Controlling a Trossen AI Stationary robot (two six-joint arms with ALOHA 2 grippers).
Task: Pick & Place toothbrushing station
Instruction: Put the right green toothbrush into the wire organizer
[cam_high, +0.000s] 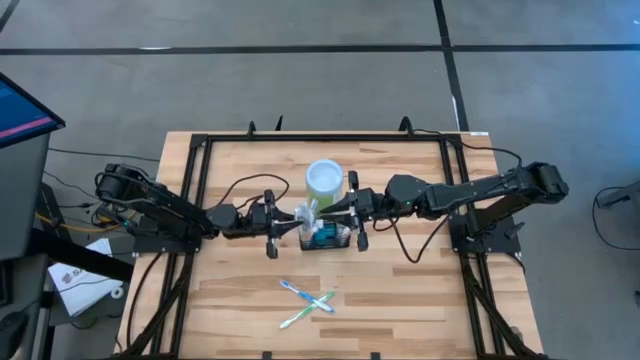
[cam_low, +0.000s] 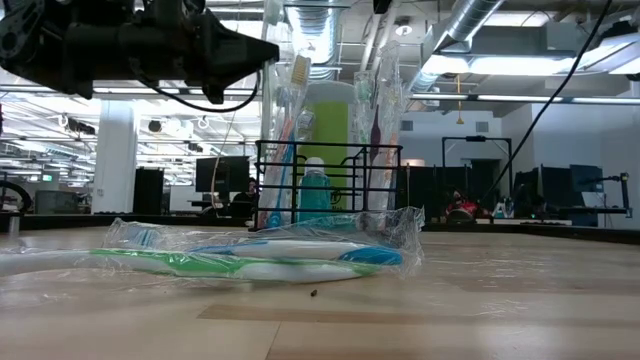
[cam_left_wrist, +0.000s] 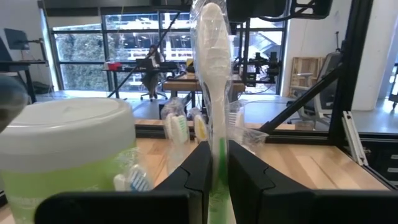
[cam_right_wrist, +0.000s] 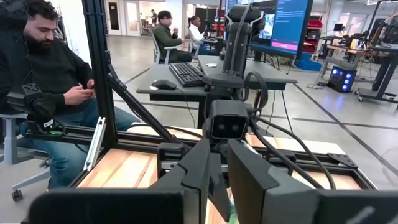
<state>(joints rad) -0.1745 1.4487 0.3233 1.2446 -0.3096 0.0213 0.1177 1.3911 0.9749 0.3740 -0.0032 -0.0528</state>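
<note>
Small rectangular wire-mesh caddy (cam_high: 327, 238): was black.
Cylindrical plastic cup (cam_high: 324, 180): was lime-green, white-lidded.
Wooden slatted worktop (cam_high: 420, 290): was pale, striped.
Loose wrapped toothbrushes (cam_high: 306, 301): were blue, green, white.

Both arms' jaws hide part of the caddy (cam_high: 328, 240) from above.

One black wire-mesh caddy (cam_high: 328, 236) at bench centre. One lime-green cup (cam_high: 324, 180) at its 12 o'clock. Two wrapped toothbrushes (cam_high: 306, 301) lying crossed at its 6 o'clock. One wrapped toothbrush (cam_left_wrist: 213, 112) upright between fingers of left end effector (cam_high: 276, 232). One teal bottle (cam_low: 314, 190) in caddy. Further wrapped brushes upright in caddy; count uncertain. Two arms, two end effectors; right end effector (cam_high: 350, 212) at caddy's 3 o'clock.
</note>
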